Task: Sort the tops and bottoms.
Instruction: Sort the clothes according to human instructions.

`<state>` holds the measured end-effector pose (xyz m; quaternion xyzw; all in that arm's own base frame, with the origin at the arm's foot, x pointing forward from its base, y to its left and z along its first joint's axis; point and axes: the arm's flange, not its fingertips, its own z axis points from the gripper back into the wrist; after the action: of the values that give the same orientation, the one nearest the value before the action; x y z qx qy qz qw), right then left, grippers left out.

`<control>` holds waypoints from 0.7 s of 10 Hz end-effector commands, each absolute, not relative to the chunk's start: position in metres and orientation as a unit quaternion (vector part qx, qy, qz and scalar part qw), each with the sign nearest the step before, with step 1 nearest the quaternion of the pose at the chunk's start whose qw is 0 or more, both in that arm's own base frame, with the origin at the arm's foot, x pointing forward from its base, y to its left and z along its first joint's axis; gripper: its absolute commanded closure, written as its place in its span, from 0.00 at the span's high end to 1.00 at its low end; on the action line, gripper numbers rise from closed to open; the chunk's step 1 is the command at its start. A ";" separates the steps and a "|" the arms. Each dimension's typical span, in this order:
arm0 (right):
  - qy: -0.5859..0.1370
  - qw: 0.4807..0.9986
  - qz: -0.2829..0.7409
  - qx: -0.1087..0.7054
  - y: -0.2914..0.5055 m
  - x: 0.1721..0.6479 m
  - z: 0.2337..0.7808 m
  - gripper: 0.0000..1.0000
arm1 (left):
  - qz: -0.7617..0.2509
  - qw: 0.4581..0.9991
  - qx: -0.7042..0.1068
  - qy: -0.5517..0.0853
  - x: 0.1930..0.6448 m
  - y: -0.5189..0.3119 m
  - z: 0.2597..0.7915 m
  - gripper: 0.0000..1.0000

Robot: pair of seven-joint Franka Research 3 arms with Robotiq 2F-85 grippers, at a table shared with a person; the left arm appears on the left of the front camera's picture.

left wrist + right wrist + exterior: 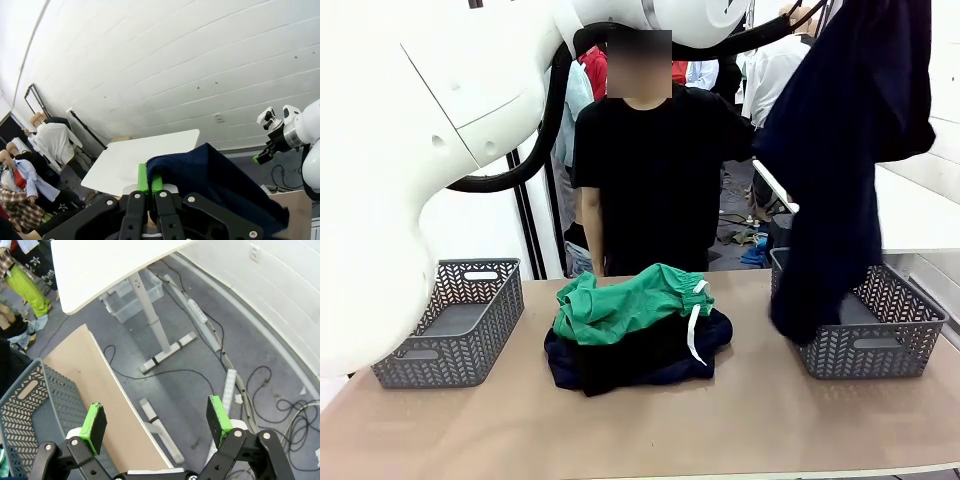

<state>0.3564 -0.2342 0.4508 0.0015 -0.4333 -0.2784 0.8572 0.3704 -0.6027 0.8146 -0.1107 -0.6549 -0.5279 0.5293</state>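
Left gripper point(150, 183): clamped on navy garment point(840, 150), hung over right-edge basket point(880, 350). Right gripper point(156, 417): open, empty. Risk: hem straddling basket's inner rim, spilling onto table point(640, 430) on release.

You had bare table point(760, 420) on either side of the clothes heap point(640, 360), between it and the 2 baskets. The hanging navy garment point(840, 170) covered the right basket point(895, 345) at its left half; the left basket point(450, 330) lay uncovered. A person point(650, 170) stood close behind the green bottoms point(620, 300).
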 end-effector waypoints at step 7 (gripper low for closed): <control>-0.431 0.857 -0.282 0.003 -0.233 0.357 0.452 1.00 | -0.499 0.537 -0.124 -0.669 0.421 -0.627 0.785 0.00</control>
<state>0.3563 -0.2342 0.4509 0.0015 -0.4334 -0.2785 0.8571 0.3820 -0.6066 0.8003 -0.1123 -0.6534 -0.5243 0.5343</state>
